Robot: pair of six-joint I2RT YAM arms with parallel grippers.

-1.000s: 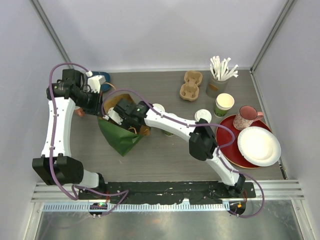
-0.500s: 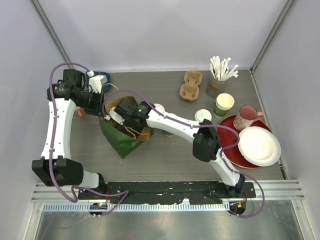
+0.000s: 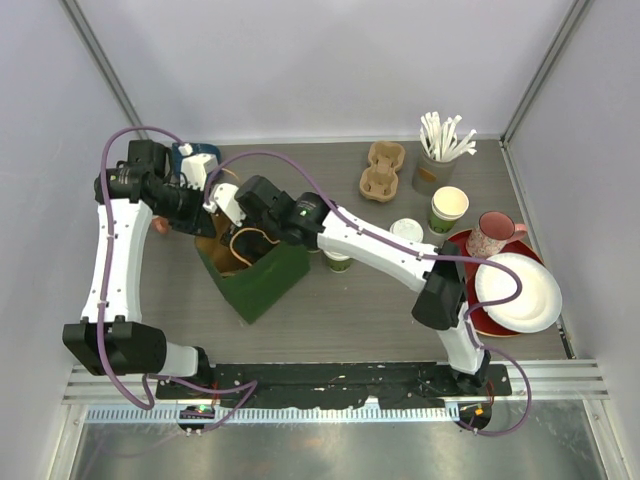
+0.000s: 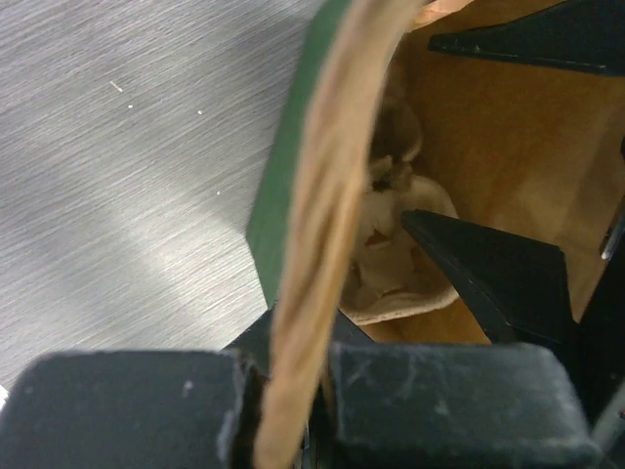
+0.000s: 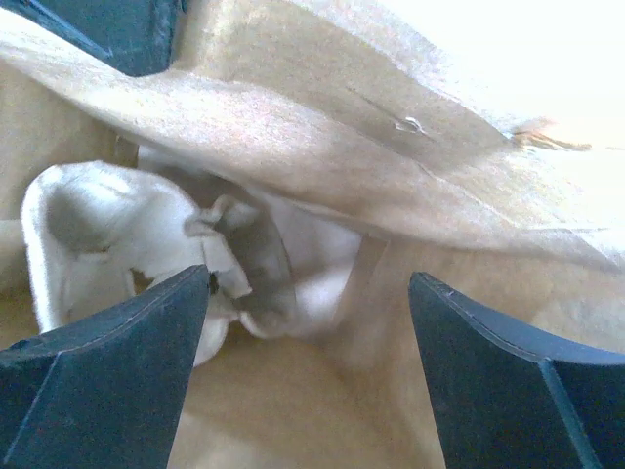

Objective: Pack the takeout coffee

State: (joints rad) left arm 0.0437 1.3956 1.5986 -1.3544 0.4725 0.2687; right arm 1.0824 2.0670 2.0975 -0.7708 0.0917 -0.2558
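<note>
A green paper bag [image 3: 262, 283] with a brown inside stands open at the table's left. My left gripper [image 3: 196, 200] is shut on the bag's rim [image 4: 322, 186], holding the mouth open. My right gripper [image 3: 236, 232] is inside the bag with its jaws wide apart and nothing between them [image 5: 311, 283]. A pulp cup carrier [image 5: 88, 230] lies on the bag's floor just beyond the right gripper's fingertips, and shows beside the rim [image 4: 400, 264]. One takeout coffee cup with a white lid [image 3: 406, 231] stands on the table. A second green cup [image 3: 338, 263] is mostly hidden under my right arm.
Another pulp carrier [image 3: 382, 170] lies at the back. Beside it are a cup of white stirrers [image 3: 437, 150] and a stack of lidless green cups [image 3: 448, 210]. A pink mug [image 3: 490, 235] and a white paper plate [image 3: 518, 292] rest on a red plate [image 3: 452, 290].
My right gripper has opened inside the bag and let go of the pulp carrier. The right arm shifted toward the back, and the bag now stands more upright. The left grip is unchanged.
</note>
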